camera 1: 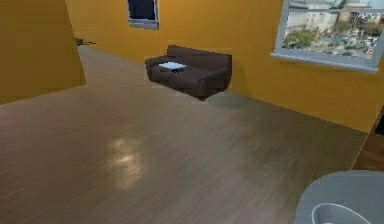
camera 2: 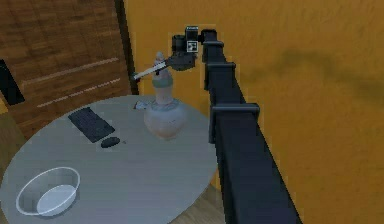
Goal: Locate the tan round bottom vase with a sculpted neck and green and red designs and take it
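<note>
- Gripper (camera 2: pixel 150 72) is spotted at the far end of the arm (camera 2: pixel 235 120), close by the neck of the vase (camera 2: pixel 163 112). Whether it is over, beside or touching cannot be told, nor whether anything is held or how the fingers are set.
- Upright on the round grey table (camera 2: pixel 190 170) the vase is found: pale tan, round-bellied, narrow-necked. Green and red designs cannot be made out.
- Locating is judged done, since the arm is stretched out over the table towards the vase.
- Taking is judged not yet done: the vase's base is seated on the tabletop.
- A sure hold and a lift are left, to be made clear of the keyboard (camera 2: pixel 92 122), mouse (camera 2: pixel 110 141) and bowl (camera 2: pixel 48 190).
</note>
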